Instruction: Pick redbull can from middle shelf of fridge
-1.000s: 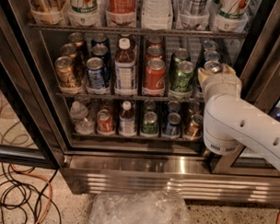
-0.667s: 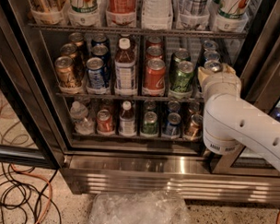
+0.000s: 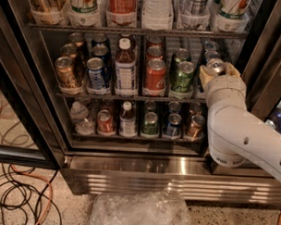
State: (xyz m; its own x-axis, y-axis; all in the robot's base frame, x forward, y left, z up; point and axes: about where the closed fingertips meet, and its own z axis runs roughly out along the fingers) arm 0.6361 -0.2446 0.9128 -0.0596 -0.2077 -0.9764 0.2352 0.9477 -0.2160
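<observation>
Redbull can (image 3: 215, 66) position: far right end of the middle shelf (image 3: 131, 98) of the fridge (image 3: 175, 166), at the front of its row, silver top visible, just right of the green can (image 3: 183, 76). The gripper (image 3: 217, 70) is at the same spot, its two beige fingers (image 3: 204, 78) flanking the can closely on either side; it appears closed on the can, though pad contact below the rim is hidden by the wrist. The white arm (image 3: 241, 132) reaches in from the lower right, across the door frame. Step in hand, as judged: secure the grasp and extract. Confirm a firm hold on the can body, not on the rim alone. Lift only enough to clear the tray lip and the front rail, then withdraw straight out towards the camera. Keep the redbull can upright. Avoid any sideways sweep to the left, which could topple the green can or the red can (image 3: 155, 73) beyond it.
</observation>
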